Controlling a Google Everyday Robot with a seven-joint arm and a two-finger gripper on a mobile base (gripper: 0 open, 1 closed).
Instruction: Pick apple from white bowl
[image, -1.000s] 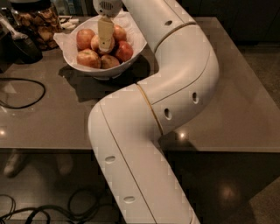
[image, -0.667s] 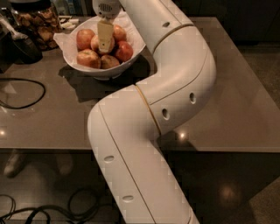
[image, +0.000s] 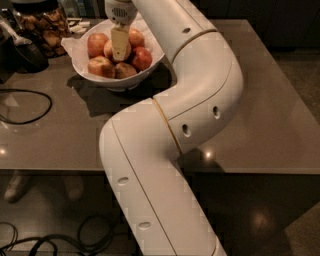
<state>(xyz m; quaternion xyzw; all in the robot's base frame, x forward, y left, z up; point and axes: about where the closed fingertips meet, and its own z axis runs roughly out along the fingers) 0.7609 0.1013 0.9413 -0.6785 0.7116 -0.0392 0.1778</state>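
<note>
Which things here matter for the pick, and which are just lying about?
Job: pincer, down in the white bowl; pale apple beneath it.
Lying about: other apples; snack jar; black cable on the table.

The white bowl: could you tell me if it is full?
Full: apples crowd the white bowl, and the gripper hangs over the middle ones.

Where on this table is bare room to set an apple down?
The table's right half, beyond the arm, is bare; so is the front strip between the black cable and the arm. The far-left corner is crowded: white bowl, snack jar, with the tool down among the apples.
</note>
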